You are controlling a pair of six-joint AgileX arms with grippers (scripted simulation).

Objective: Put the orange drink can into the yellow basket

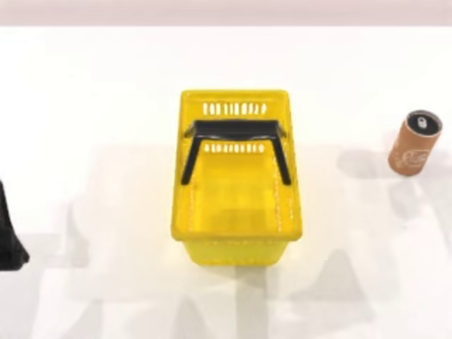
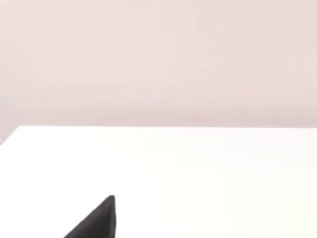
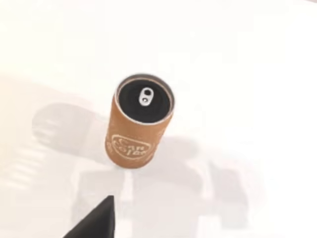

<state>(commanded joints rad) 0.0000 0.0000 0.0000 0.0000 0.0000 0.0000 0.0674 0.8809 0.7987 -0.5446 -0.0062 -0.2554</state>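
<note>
The yellow basket stands in the middle of the table with its black handle folded across the far end, and nothing lies inside it. The orange drink can stands upright near the table's right edge, well apart from the basket. My right gripper hangs above and short of the can. It is open and empty, with only one dark finger showing. The right arm is out of the top view. My left gripper is open and empty, parked at the left edge.
My left arm shows as a dark shape at the top view's left edge. The white table stretches bare around the basket, and its far edge meets a pale wall.
</note>
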